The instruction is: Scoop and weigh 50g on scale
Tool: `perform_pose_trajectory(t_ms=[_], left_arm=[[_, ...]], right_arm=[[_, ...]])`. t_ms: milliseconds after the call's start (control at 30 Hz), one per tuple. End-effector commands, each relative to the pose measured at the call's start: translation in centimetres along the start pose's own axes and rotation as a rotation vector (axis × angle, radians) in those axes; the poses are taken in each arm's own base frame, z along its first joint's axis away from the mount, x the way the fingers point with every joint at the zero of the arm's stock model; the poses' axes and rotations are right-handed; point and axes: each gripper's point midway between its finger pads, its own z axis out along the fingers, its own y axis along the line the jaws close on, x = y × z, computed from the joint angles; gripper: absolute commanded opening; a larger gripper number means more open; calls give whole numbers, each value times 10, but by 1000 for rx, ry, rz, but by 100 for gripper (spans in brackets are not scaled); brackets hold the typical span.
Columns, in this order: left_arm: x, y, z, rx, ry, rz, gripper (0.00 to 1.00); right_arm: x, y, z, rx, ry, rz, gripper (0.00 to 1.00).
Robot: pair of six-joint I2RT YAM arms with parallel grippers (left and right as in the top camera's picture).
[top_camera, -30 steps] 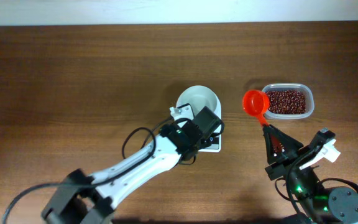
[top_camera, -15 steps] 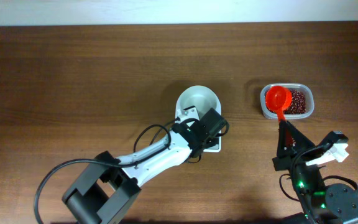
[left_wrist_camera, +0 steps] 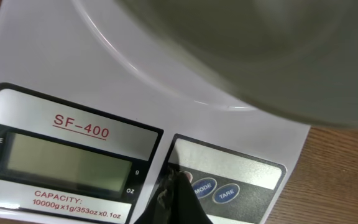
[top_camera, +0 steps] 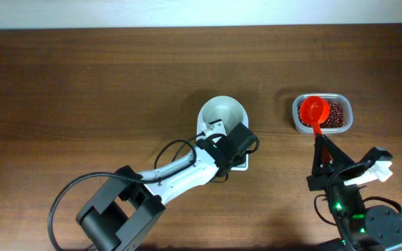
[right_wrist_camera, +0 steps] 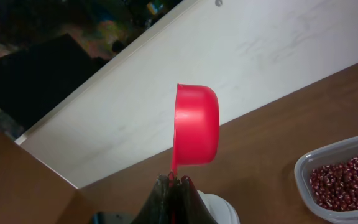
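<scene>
White-and-black left arm: stretched diagonally from the near edge of the bench (top_camera: pixel 82 84). Left gripper (left_wrist_camera: pixel 176 185): jaws pressed together, empty, tip at the button panel of the scale (top_camera: pixel 222 115), mid-bench. Right gripper (right_wrist_camera: pixel 174 182): pointing toward the far edge, pinched on the handle of the red scoop (top_camera: pixel 314 110), over the bean tub (top_camera: pixel 345 118) near the right edge.

Left claw (left_wrist_camera: pixel 174 185) pinched closed (tips pointing down); right claw (right_wrist_camera: pixel 173 183) clamped.

Scale (left_wrist_camera: pixel 61 68) sits mid-counter (top_camera: pixel 82 84), with the bowl (top_camera: pixel 222 113) on its far end and the display (left_wrist_camera: pixel 67 155) at its near end. Left gripper (left_wrist_camera: pixel 176 193) tip touches the button panel (left_wrist_camera: pixel 229 177) just right of the display. Tub (top_camera: pixel 348 115) of beans (top_camera: pixel 337 115) is right of the scale, apart from it. Scoop (top_camera: pixel 313 109) is above the tub, its handle pinched in the right gripper (top_camera: pixel 321 150), which is nearer than the tub.
</scene>
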Motion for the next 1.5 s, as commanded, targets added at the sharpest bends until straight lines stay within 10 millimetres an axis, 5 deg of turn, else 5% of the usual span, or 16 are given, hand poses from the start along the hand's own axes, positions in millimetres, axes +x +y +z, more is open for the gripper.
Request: perform_pose_trajectory(t_ms=[0, 533, 767, 833, 900, 933, 967, 1067, 1200, 1300, 1467], left_arm=[[2, 4, 5, -17, -5, 9, 0], [21, 17, 15, -68, 76, 24, 0], [1, -22, -74, 191, 35, 310, 0], [-12, -10, -103, 172, -35, 364, 19], [-24, 16, -119, 75, -99, 378, 54], [-28, 30, -124, 12, -122, 382, 82], [-33, 44, -127, -55, -150, 389, 99], [-33, 86, -132, -247, -138, 437, 99], [-37, 63, -131, -140, -106, 789, 99], [-29, 46, -153, 198, 20, 1046, 99], [-42, 68, -202, 254, -100, 1158, 99]], right_arm=[[-13, 5, -4, -4, -35, -2, 4], [-9, -3, -4, 34, -25, -4, 4], [8, -16, -5, 87, 47, -13, 4], [11, -19, -5, 96, 60, -14, 4], [12, -19, -5, 98, 62, -15, 4], [13, -20, -6, 101, 68, -15, 4], [16, -21, -6, 107, 77, -16, 4], [26, -29, -8, 137, 118, -20, 4], [35, -26, -9, 114, 165, -18, 4], [56, -33, -14, 131, 262, -19, 4], [51, -28, -17, 118, 260, -54, 4]])
